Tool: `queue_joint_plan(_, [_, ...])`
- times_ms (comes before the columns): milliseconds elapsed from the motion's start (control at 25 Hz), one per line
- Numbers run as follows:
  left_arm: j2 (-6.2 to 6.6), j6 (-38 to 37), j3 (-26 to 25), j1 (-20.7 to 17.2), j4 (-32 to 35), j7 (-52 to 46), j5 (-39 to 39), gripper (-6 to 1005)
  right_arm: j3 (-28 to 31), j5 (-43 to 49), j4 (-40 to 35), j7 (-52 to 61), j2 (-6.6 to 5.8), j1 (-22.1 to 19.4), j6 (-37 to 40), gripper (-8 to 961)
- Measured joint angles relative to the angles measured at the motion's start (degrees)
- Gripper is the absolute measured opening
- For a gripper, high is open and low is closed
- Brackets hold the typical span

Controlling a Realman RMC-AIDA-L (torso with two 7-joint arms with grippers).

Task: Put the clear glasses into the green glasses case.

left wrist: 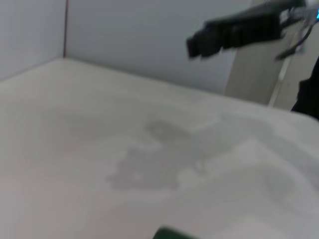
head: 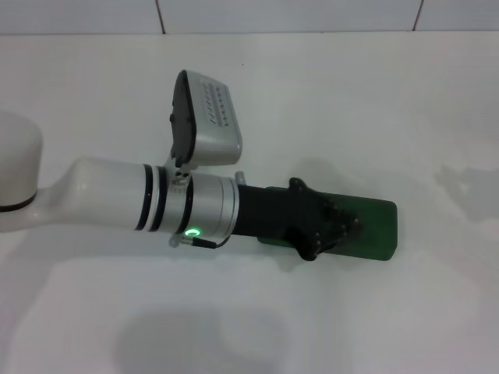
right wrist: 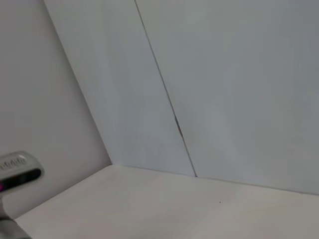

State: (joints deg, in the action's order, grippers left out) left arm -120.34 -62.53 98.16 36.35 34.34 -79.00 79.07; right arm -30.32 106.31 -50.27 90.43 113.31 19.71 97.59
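The green glasses case (head: 376,228) lies flat on the white table right of centre, and its left half is hidden under my left gripper (head: 331,227). That black gripper reaches in from the left on the white and silver arm and hangs right over the case. One green corner of the case (left wrist: 172,233) shows in the left wrist view. The clear glasses are out of view in all three views. My right gripper (left wrist: 234,29) shows only as a dark shape held high and far off in the left wrist view.
The white table (head: 327,93) runs back to a tiled wall (head: 288,14). A faint grey shadow (left wrist: 149,169) marks the tabletop beyond the case. The left wrist camera housing (head: 209,117) sticks up from the arm.
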Motion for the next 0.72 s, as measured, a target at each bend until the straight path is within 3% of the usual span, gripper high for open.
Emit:
queue_joint_plan(200, [0.72, -4.3, -1.1, -5.3, 10.8, -3.1, -0.4, 167, -0.1, 0.0, 1.6, -1.7, -0.14, 0.1, 1.0, 221])
queue_joint_plan(360, [0.96, -9.6, -5.4, -10.5, 18.6, -2.3, -0.1, 170, 0.0, -0.2, 2.8, -5.5, 0.00, 0.5, 4.1, 232])
queue_joint_plan(560, [0.80, -22.1, -12.9, -14.2, 20.6, 7.6, -0.6, 267, -0.2, -2.1, 4.2, -13.8, 1.22, 1.0, 9.2, 246])
queue_joint_plan(720, [1.14, -28.6, -17.9, -14.5, 18.6, 6.5, -0.5, 344, -1.0, -4.2, 6.7, -17.8, 1.68, 1.8, 10.7, 257])
